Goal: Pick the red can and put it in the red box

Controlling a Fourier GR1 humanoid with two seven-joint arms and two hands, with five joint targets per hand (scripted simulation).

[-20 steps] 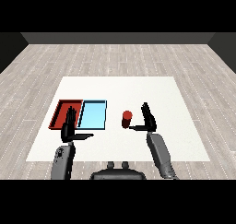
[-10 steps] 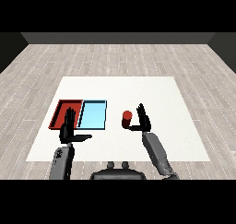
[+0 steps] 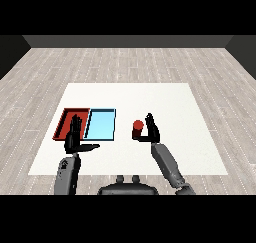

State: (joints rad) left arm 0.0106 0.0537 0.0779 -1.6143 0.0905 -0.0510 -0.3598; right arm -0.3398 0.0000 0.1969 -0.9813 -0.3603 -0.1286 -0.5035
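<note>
From the head view, the right hand [image 3: 151, 131] has closed in on the red can [image 3: 137, 129] since a second ago, which suggests the grasp is nearly made. The can stands on the desk [image 3: 165, 102] right of the blue tray [image 3: 101, 125], well apart from the red tray [image 3: 66, 118], just left of the fingers [image 3: 148, 121], which look partly curled beside it, not clearly round it. The left hand [image 3: 75, 139] hovers with fingers straight, holding nothing.
</note>
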